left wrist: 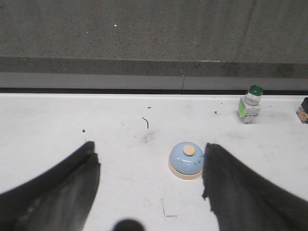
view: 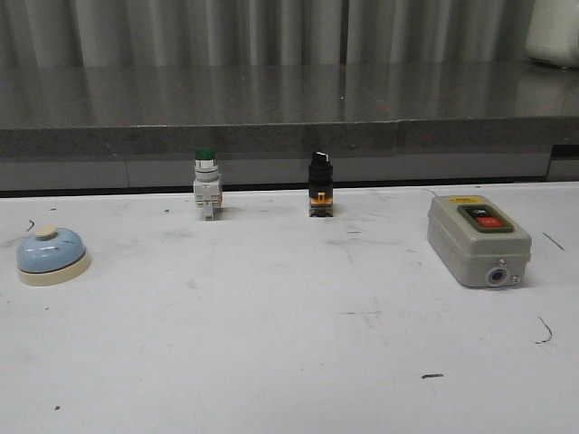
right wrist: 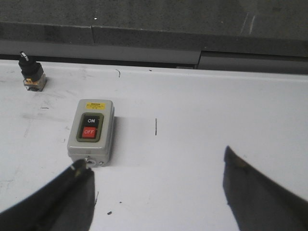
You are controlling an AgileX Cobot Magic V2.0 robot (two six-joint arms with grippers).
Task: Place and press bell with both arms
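Note:
The bell (view: 52, 256), a light-blue glossy dome with cream base and cream button, stands upright on the white table at the far left in the front view. It also shows in the left wrist view (left wrist: 187, 160), ahead of my left gripper (left wrist: 150, 159) and close beside one dark finger (left wrist: 226, 183). The left gripper is open and empty. My right gripper (right wrist: 156, 166) is open and empty above bare table, near the grey switch box (right wrist: 91, 131). Neither gripper shows in the front view.
A green-capped pushbutton (view: 206, 183) and a black selector switch (view: 319, 184) stand near the table's back edge. The grey switch box (view: 478, 240) with ON and OFF buttons lies at the right. A dark ledge (view: 289, 117) runs behind the table.

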